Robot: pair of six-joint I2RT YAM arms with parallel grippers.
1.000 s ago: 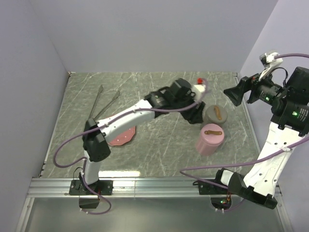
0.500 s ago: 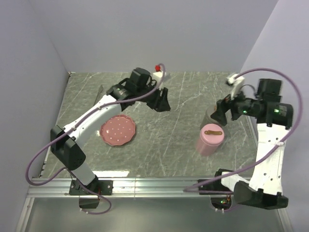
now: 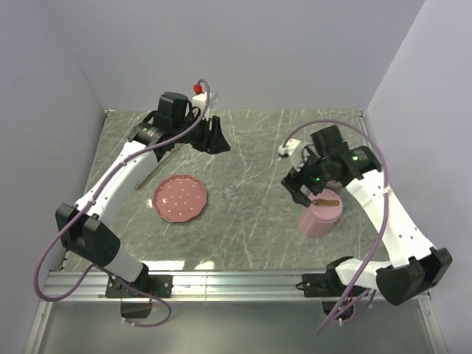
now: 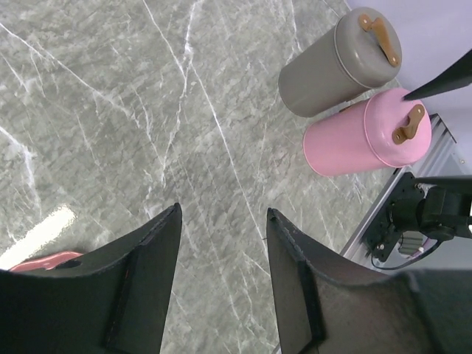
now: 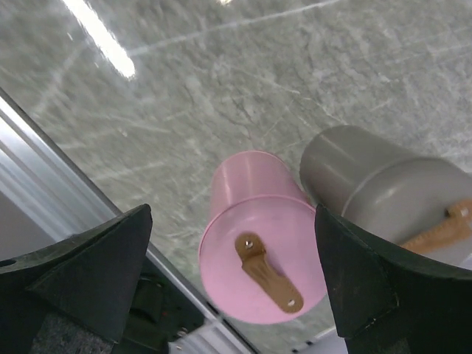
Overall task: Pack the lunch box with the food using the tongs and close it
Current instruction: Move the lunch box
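Observation:
A pink canister [image 5: 258,243] and a grey canister [image 5: 376,192] stand side by side at the right, each lidded with a brown strap handle; I cannot tell which one is the lunch box. My right gripper [image 5: 233,212] hovers just above the pink canister [image 3: 321,215], open wide with the lid showing between its fingers. My left gripper [image 3: 215,137] is open and empty, high over the back of the table, slightly left of centre. The silvery tongs [image 3: 153,169] lie under the left arm and are mostly hidden. The food is out of view.
A pink dotted plate [image 3: 181,198] sits left of centre with nothing visible on it. An aluminium rail [image 3: 236,279] runs along the near edge. Walls close in the left, back and right sides.
My left arm has swung from beside the canisters to the back of the table, slightly left of centre, uncovering the plate. The right arm has come down from the right wall to above the pink canister.

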